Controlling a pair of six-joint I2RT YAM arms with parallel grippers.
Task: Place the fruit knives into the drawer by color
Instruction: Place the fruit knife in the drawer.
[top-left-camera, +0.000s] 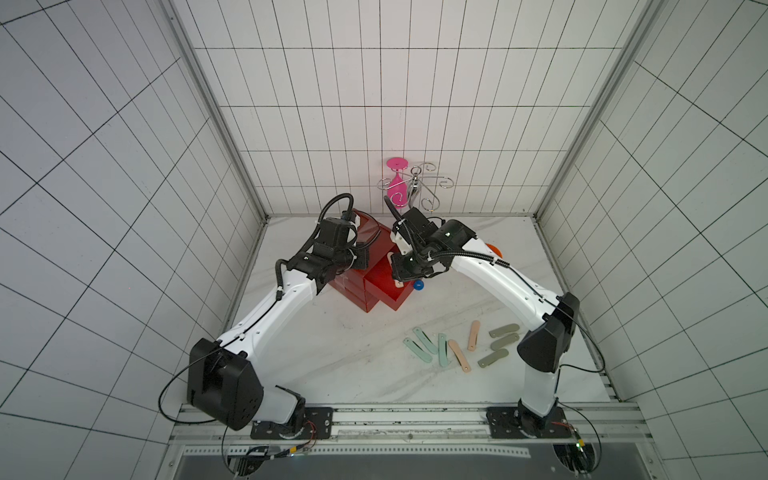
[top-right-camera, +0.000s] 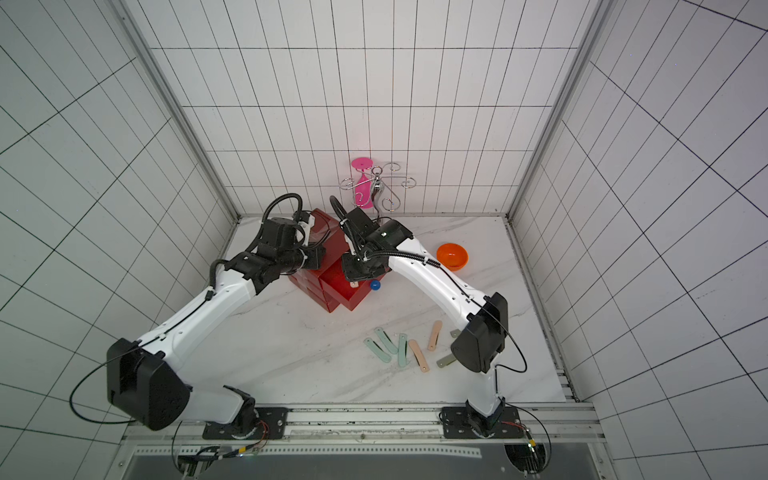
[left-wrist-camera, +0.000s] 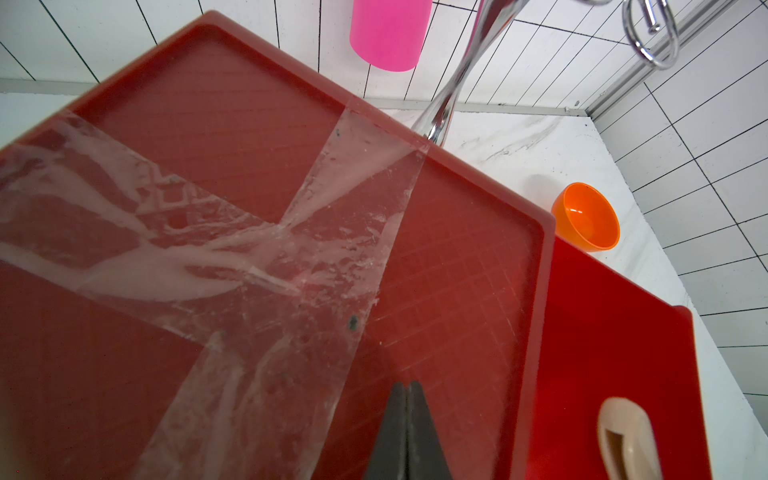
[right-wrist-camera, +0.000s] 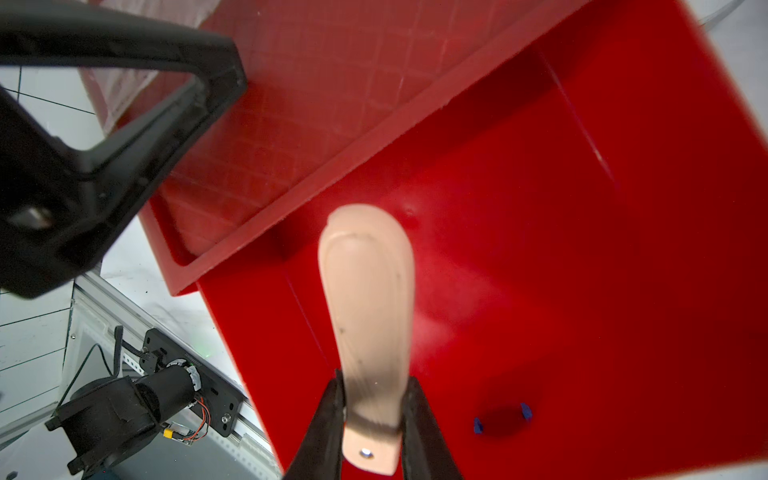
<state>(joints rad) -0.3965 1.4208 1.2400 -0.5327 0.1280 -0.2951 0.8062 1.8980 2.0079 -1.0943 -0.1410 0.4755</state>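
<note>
The red drawer chest (top-left-camera: 353, 297) stands at the back middle, taped on top, with its top drawer (right-wrist-camera: 540, 249) pulled out and its blue knob (top-left-camera: 419, 285) showing. My right gripper (right-wrist-camera: 374, 380) is shut on a peach-beige fruit knife (right-wrist-camera: 365, 299), which hangs over the open drawer. My left gripper (left-wrist-camera: 406, 384) is shut and empty, and sits on the chest's taped top (left-wrist-camera: 291, 232). On the table in front lie three mint green knives (top-left-camera: 424, 340), two peach-beige ones (top-left-camera: 459, 355) and three grey-olive ones (top-left-camera: 504, 330).
An orange bowl (top-right-camera: 452, 256) sits to the right of the chest. Behind it a chrome hook rack (top-left-camera: 415, 187) holds a pink cup (top-left-camera: 395, 187). The right arm's elbow (top-left-camera: 544, 336) hangs close over the grey-olive knives.
</note>
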